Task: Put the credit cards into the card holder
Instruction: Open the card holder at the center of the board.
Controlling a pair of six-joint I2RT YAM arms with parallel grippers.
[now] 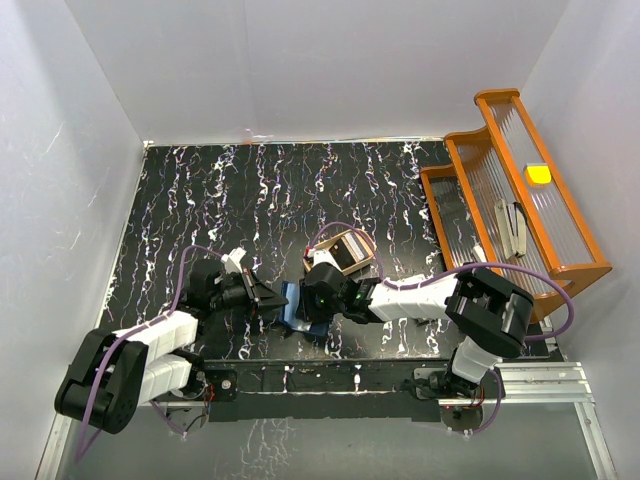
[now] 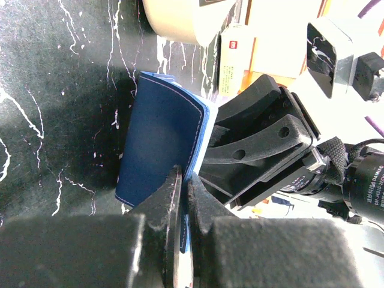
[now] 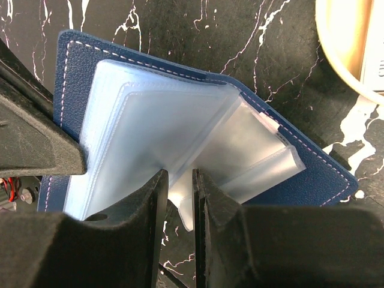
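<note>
Pinching the holder (image 2: 159,144) cover, lower centre: left claw (image 2: 183,178), closed tight; right claw (image 3: 179,178), narrowly parted, is at its clear sleeves (image 3: 150,114).

an orange rack (image 1: 497,95) with a yellow object (image 1: 538,173) stands right of a tan tray (image 1: 350,240).
</note>
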